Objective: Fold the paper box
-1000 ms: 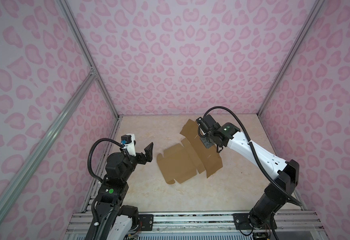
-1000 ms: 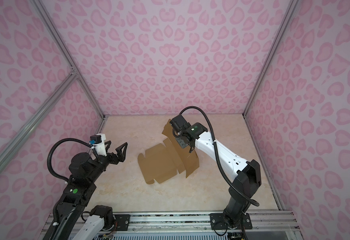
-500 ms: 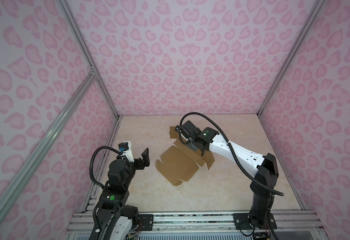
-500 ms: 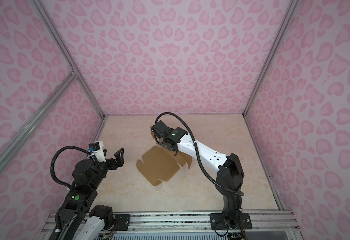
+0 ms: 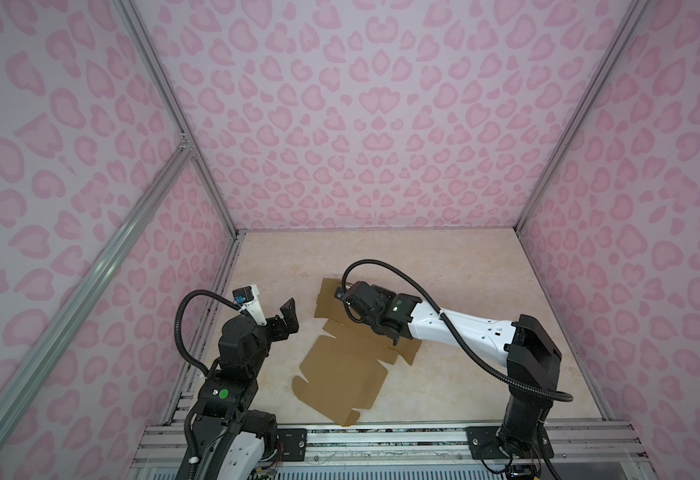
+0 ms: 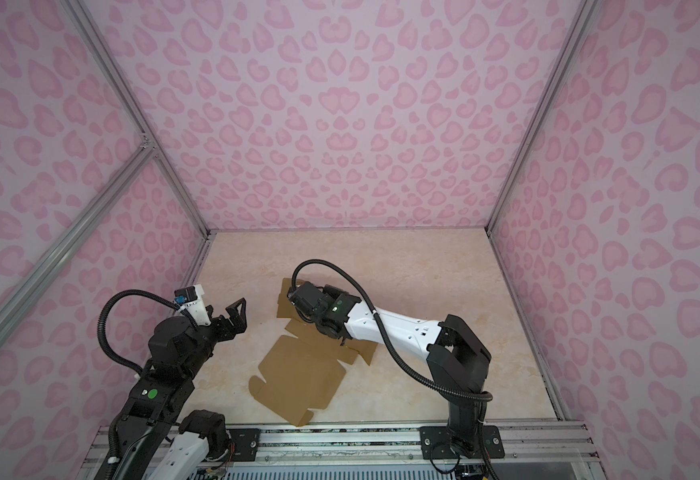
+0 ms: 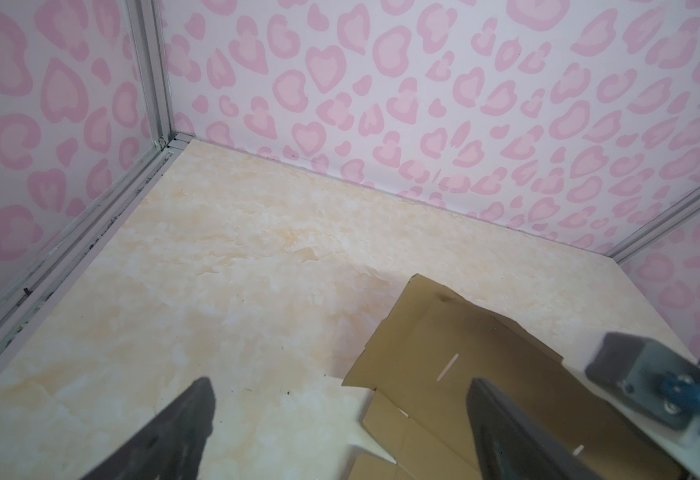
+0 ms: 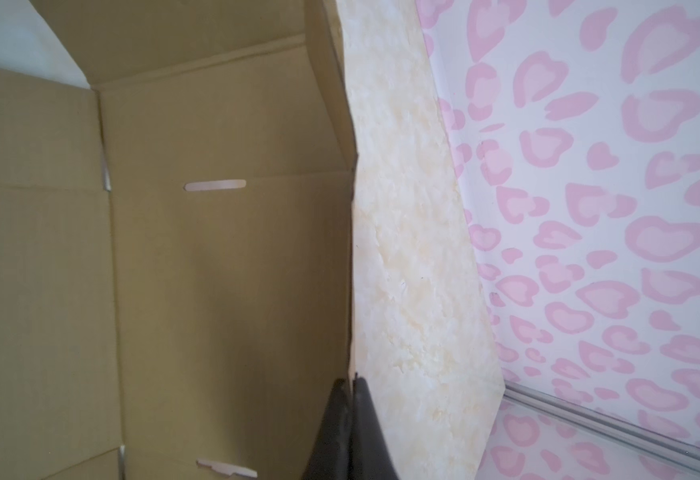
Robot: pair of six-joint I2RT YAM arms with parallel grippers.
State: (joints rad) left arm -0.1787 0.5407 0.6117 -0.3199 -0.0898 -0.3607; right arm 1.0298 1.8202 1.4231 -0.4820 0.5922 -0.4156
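The left gripper (image 5: 289, 318) hovers off the table (image 5: 443, 266) with its jaws spread wide and nothing between them; in its wrist view the two fingers (image 7: 182, 419) frame bare table, with the box (image 7: 435, 365) just beyond and to one side of them.

Past it, the box (image 5: 348, 370) lies mostly flat on the table, inner face up, its near panel stretching toward the front rail and its creases and slits (image 8: 215, 185) unlocked. It sits between the two grippers in both top views.

At the box's far end, the right gripper (image 8: 350, 419) is pinched closed on the edge of the far panel, whose rim runs straight out from the fingertips in the wrist view. In a top view the arm lies low across the cardboard (image 6: 298, 374), and the far flap (image 6: 285, 297) shows beyond the wrist.

Step in hand, as judged: placing the box, the right gripper dragging and turning it whole across the table while no wall yet stands.

The next move appears to call for the right gripper to carry on with the box alone, while the left stays raised and clear of it.
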